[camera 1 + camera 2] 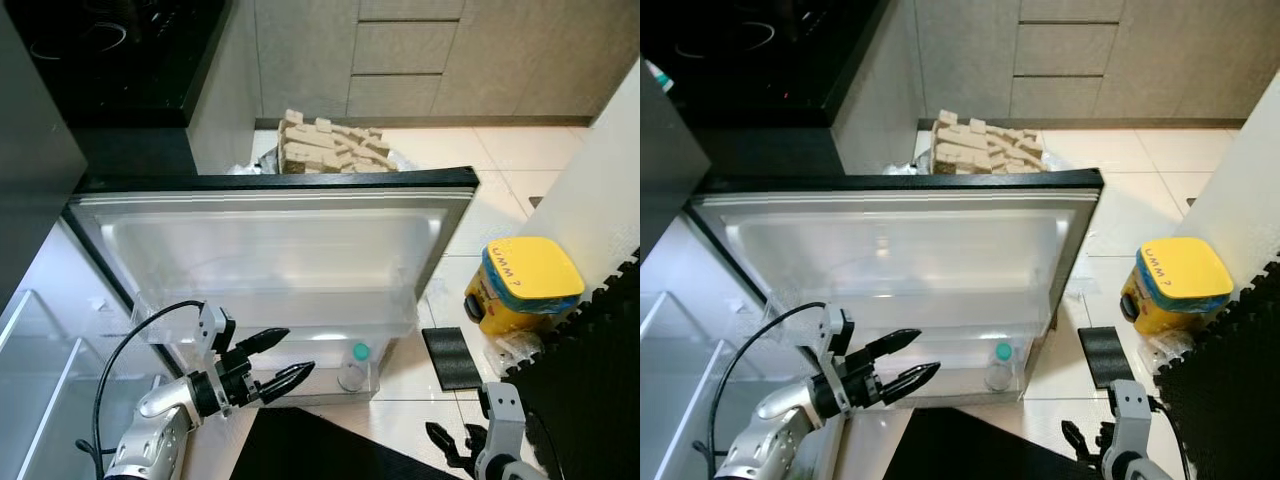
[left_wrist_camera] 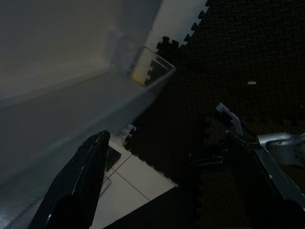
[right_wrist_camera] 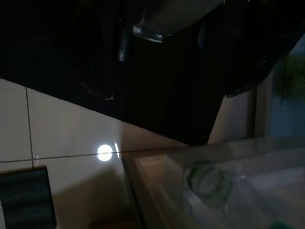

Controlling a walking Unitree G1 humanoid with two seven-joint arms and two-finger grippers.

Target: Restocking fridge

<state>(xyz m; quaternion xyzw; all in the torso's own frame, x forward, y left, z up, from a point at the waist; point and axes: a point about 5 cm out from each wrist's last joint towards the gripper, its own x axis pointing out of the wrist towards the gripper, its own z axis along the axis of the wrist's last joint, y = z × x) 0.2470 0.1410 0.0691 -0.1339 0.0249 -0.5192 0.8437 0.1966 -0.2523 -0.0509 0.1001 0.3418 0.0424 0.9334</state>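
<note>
Bottle (image 1: 355,366): upright in door shelf (image 1: 300,385), right end; likely light, smooth plastic, best gripped mid-body.
Left gripper (image 1: 283,359): spread, empty, near shelf.
Right gripper (image 1: 452,445): low right, spread.

Head views are evenly lit and mostly sharp. The white fridge door (image 1: 270,250) shows soft glare across its inner panel; the floor tiles (image 1: 500,150) are bright. The stovetop (image 1: 110,50) is near black. Both wrist views are dim and grainy. A small round light reflection (image 3: 105,152) marks the tile. The near black finger (image 2: 76,186) is out of focus.
</note>
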